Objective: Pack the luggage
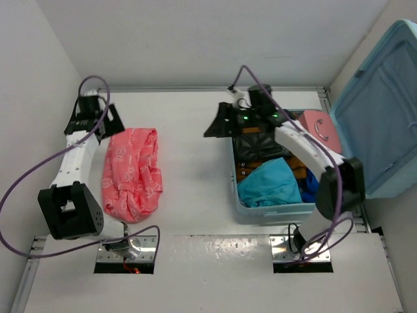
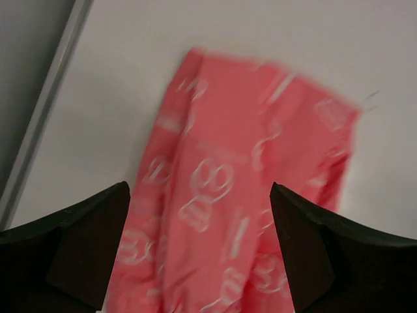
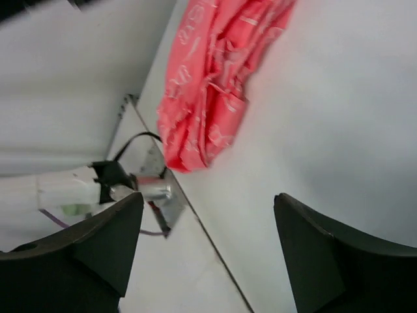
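No brand or readable label shows anywhere. The only marks are white looped and barred shapes printed on the pink cloth, and they are too blurred in the left wrist view to read as letters.

The luggage lies open on the right side of the table. Its lid is tipped up against the right wall, with the blue-grey lining facing inward. Inside the lower half lie a teal garment and a black mesh piece. A small pink case sits at its far right corner.

The right arm crosses over the open half. The right gripper hangs just past the far left corner of the luggage, its fingers spread apart with nothing between them — only bare table below.

The left gripper hangs at the far end of the pink cloth, also spread wide and gripping nothing, with the cloth lying beneath the gap.

A broad bare strip of table separates the cloth from the luggage. White walls close the left and far edges — the left gripper is near that corner.
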Controlling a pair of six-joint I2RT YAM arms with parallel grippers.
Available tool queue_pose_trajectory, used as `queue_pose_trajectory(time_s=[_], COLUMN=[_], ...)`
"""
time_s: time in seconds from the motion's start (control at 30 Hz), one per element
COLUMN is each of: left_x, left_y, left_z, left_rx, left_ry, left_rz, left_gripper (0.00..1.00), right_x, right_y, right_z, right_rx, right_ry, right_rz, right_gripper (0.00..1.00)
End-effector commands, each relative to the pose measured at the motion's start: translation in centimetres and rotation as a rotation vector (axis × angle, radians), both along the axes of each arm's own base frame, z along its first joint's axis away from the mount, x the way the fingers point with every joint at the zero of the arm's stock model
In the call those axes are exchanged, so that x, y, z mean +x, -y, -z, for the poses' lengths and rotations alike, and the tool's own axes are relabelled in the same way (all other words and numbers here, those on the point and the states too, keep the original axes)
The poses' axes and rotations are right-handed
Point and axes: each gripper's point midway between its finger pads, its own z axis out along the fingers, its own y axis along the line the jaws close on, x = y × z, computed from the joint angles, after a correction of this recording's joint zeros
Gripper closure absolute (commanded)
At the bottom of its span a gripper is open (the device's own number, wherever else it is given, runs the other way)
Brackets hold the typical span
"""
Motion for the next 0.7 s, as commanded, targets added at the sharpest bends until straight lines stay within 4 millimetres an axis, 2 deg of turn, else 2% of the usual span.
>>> queue_pose_trajectory(time_s=[0.0,0.03,0.07,0.1,0.13,0.17,0.2,0.23,0.27,0.3,0.37,0.4,0.47,0.5,0.57,0.67], left_x=[-5.7,-7.0,-7.8,-8.3,-9.1,-9.5,-9.7,-10.1,-10.4,-10.8,-10.2,-10.0,-9.5,-9.5,-9.5,-9.5], left_y=[-0.8,-2.2,-2.7,-3.3,-3.5,-4.0,-3.7,-3.2,-2.1,-1.3,0.1,1.0,2.4,2.8,2.9,3.3], left_z=[4.0,5.5,5.6,6.2,6.9,7.4,7.5,8.8,9.3,10.5,10.8,11.1,12.6,13.2,14.8,16.1], left_rx=[-0.098,-0.094,-0.095,-0.088,-0.086,-0.092,-0.105,-0.124,-0.163,-0.193,-0.254,-0.275,-0.338,-0.345,-0.375,-0.412], left_ry=[-0.149,-0.175,-0.172,-0.191,-0.21,-0.22,-0.226,-0.259,-0.27,-0.297,-0.272,-0.281,-0.309,-0.331,-0.378,-0.41], left_rz=[-0.015,-0.049,-0.069,-0.075,-0.081,-0.082,-0.06,-0.032,0.015,0.047,0.109,0.142,0.166,0.177,0.16,0.16], left_gripper=[0.06,0.06,0.06,0.06,0.07,0.07,0.09,0.11,0.11,0.12,0.14,0.16,0.16,0.17,0.18,0.21], right_x=[0.4,0.8,0.3,0.4,0.2,0.8,0.9,1.0,1.1,1.2,0.7,0.4,0.5,0.1,0.0,-0.1], right_y=[-6.9,-8.5,-10.8,-11.7,-13.8,-14.3,-15.5,-16.6,-17.2,-18.3,-19.0,-19.5,-20.2,-20.8,-21.1,-21.6], right_z=[-1.7,-0.9,0.2,0.5,2.7,3.0,2.7,5.8,6.0,8.1,8.7,10.0,11.8,12.0,13.7,14.5], right_rx=[0.148,0.163,0.167,0.176,0.173,0.186,0.203,0.175,0.188,0.183,0.207,0.204,0.214,0.206,0.186,0.184], right_ry=[-0.174,-0.24,-0.265,-0.282,-0.385,-0.399,-0.422,-0.483,-0.479,-0.509,-0.576,-0.598,-0.575,-0.572,-0.577,-0.573], right_rz=[-0.02,-0.021,-0.052,-0.052,-0.035,-0.027,-0.025,-0.005,-0.013,-0.015,-0.014,-0.022,-0.044,-0.06,-0.065,-0.072], right_gripper=[0.19,0.17,0.16,0.16,0.14,0.13,0.13,0.12,0.1,0.09,0.05,0.04,0.0,0.0,0.0,0.0])
